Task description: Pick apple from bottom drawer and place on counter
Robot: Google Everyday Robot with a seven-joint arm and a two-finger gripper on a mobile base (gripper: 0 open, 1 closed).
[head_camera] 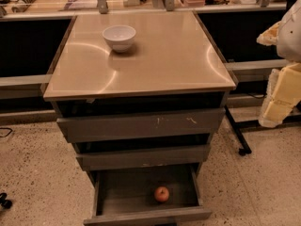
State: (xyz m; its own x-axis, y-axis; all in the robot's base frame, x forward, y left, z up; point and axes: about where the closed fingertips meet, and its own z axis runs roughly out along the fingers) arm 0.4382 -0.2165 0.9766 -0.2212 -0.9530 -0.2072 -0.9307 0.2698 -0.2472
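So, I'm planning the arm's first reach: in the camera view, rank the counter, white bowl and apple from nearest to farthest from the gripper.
The gripper hangs at the right edge.
1. The counter: its right side is closest.
2. The apple, low in the open bottom drawer, and the white bowl, rear left on the counter: too close to call.

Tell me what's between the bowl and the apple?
In the camera view, from the bowl down to the apple: bare counter, then the two upper drawers pulled partly out. The gripper hangs far right.
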